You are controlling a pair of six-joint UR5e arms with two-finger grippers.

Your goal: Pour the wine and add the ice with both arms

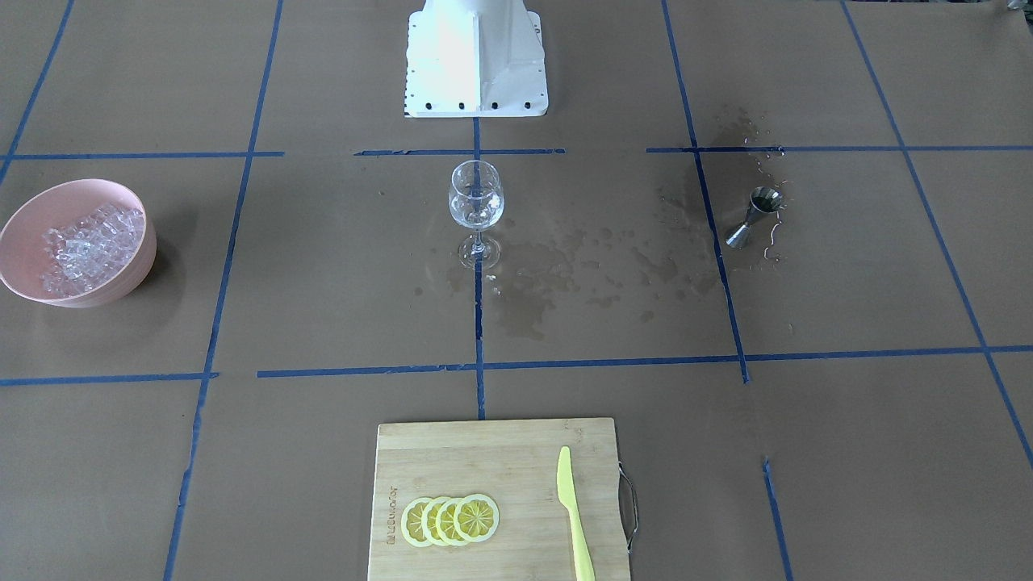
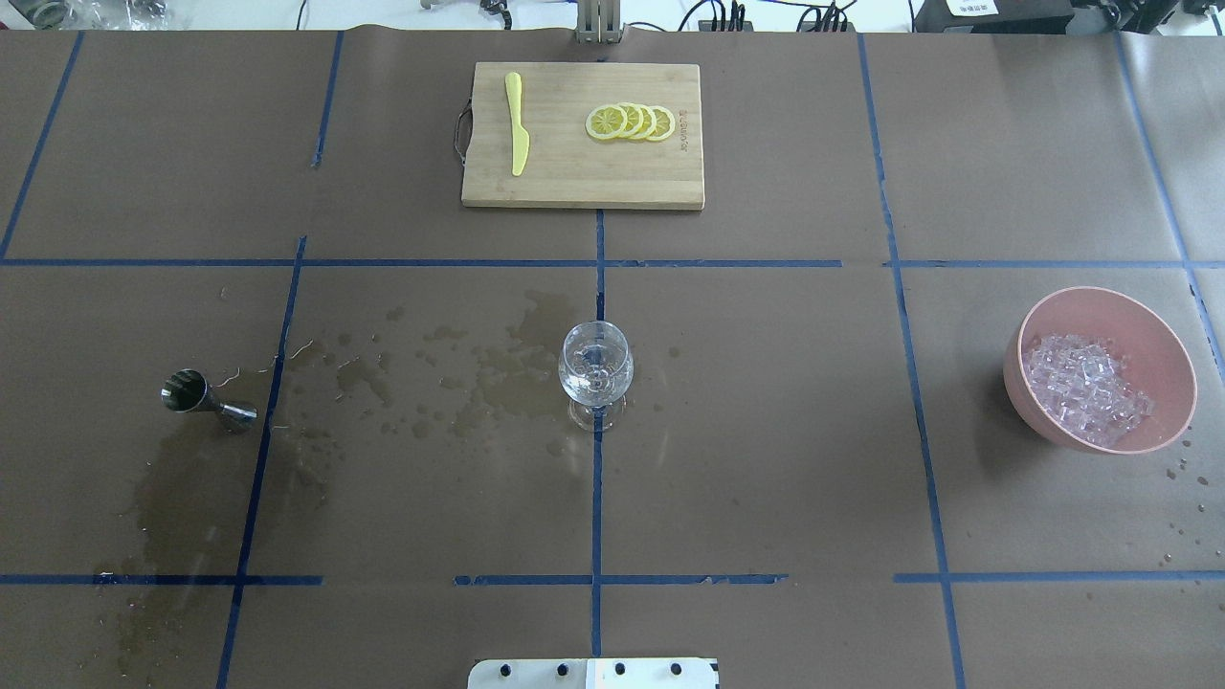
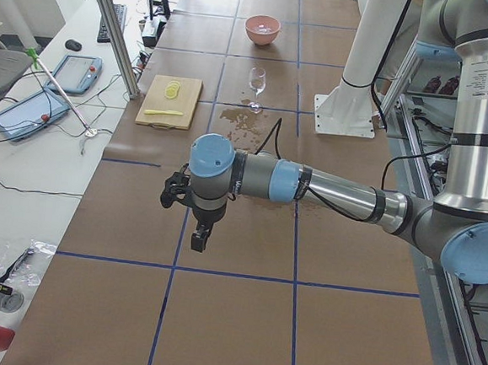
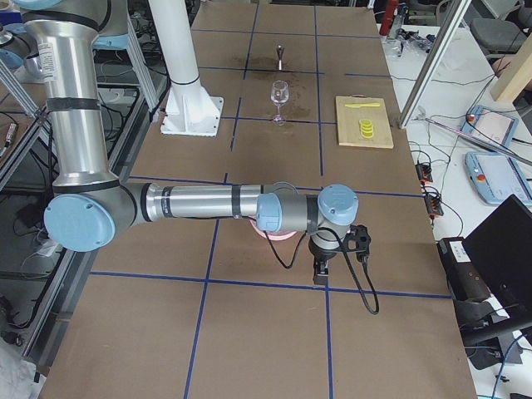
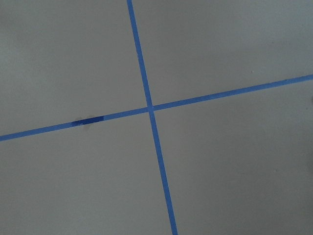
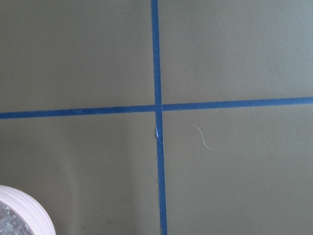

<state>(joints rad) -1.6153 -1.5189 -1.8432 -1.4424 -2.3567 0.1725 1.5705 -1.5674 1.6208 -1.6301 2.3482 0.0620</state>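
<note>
A clear wine glass [image 1: 476, 198] stands upright at the table's middle, also in the overhead view [image 2: 595, 368]. I cannot tell whether wine is in it. A steel jigger [image 2: 196, 397] stands on the robot's left side. Ice cubes [image 2: 1081, 388] fill a pink bowl [image 2: 1144, 330] on the robot's right side. My left gripper [image 3: 197, 238] hangs over bare paper far from the glass; I cannot tell if it is open. My right gripper [image 4: 320, 270] hangs beside the bowl; I cannot tell its state either. Neither wrist view shows fingers.
A bamboo cutting board [image 2: 574, 187] with lemon slices [image 2: 632, 122] and a yellow knife [image 2: 517, 134] lies at the far edge. Dark wet stains [image 2: 498, 373] spread between jigger and glass. The white robot base [image 1: 476, 60] stands behind the glass.
</note>
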